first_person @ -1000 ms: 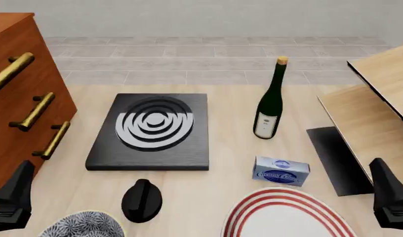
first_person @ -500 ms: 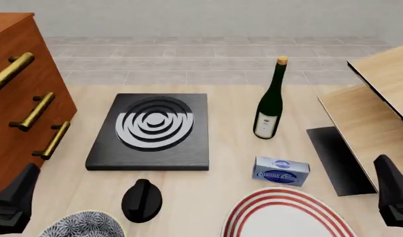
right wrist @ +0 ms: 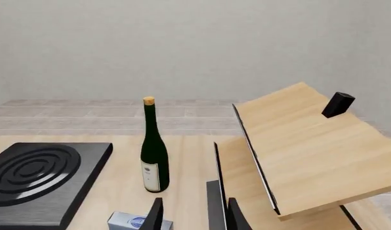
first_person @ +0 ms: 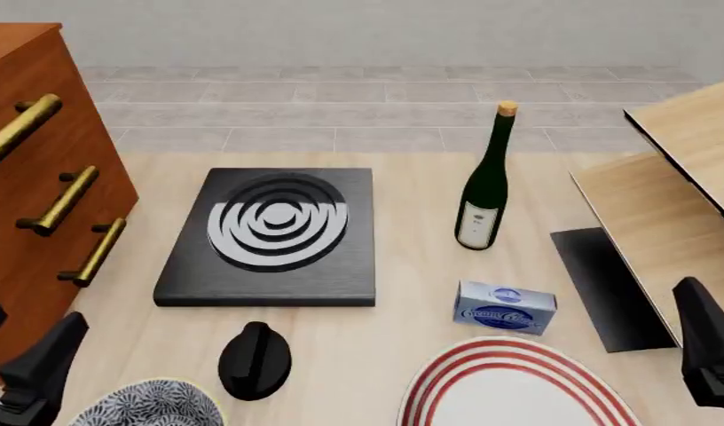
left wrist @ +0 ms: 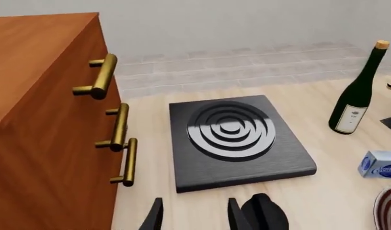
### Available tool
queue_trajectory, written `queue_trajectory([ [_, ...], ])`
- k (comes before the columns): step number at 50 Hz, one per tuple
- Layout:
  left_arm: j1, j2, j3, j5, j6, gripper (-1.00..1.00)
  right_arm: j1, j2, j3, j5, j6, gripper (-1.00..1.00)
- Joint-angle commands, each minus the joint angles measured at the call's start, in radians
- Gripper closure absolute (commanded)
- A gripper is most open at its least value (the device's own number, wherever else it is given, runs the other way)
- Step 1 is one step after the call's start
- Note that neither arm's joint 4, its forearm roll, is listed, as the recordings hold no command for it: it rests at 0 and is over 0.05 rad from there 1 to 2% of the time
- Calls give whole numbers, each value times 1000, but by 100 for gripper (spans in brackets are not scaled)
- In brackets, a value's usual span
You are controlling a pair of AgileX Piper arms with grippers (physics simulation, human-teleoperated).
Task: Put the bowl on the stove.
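The bowl [first_person: 149, 405], with a dense black-and-white pattern, sits at the near left edge of the front view, only its far part showing. The stove [first_person: 273, 232], a black slab with grey-white rings, lies farther back; the left wrist view shows the stove [left wrist: 234, 139] ahead of the fingers. My left gripper [first_person: 36, 377] hangs just left of the bowl, apart from it. In its wrist view the left gripper [left wrist: 194, 218] is open and holds nothing. My right gripper [first_person: 708, 355] is at the near right, and the right gripper [right wrist: 194, 218] is open and holds nothing. Neither wrist view shows the bowl.
A black knob-like lump [first_person: 255, 359] lies between bowl and stove. A red-ringed white plate [first_person: 516, 390], a blue box [first_person: 504, 308] and a green bottle [first_person: 484, 182] stand to the right. A wooden dresser [first_person: 31, 204] flanks the left, tilted wooden boards [first_person: 676, 186] the right.
My left gripper has shifted right and nearer, closing in on the bowl's left side. The right gripper drifted slightly up and to the right in the front view, then held still. No object has moved.
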Motion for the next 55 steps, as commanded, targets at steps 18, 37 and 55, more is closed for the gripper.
queue_trajectory([
  [18,-156,-1,-38,172,-4,-100,0,0,1,-1,0,-100],
  [37,-183,3,-37,223,1,-100,0,0,1,-1,1,-100],
  [55,-185,1,-96,346,35,-100,0,0,1,-1,1,-100],
])
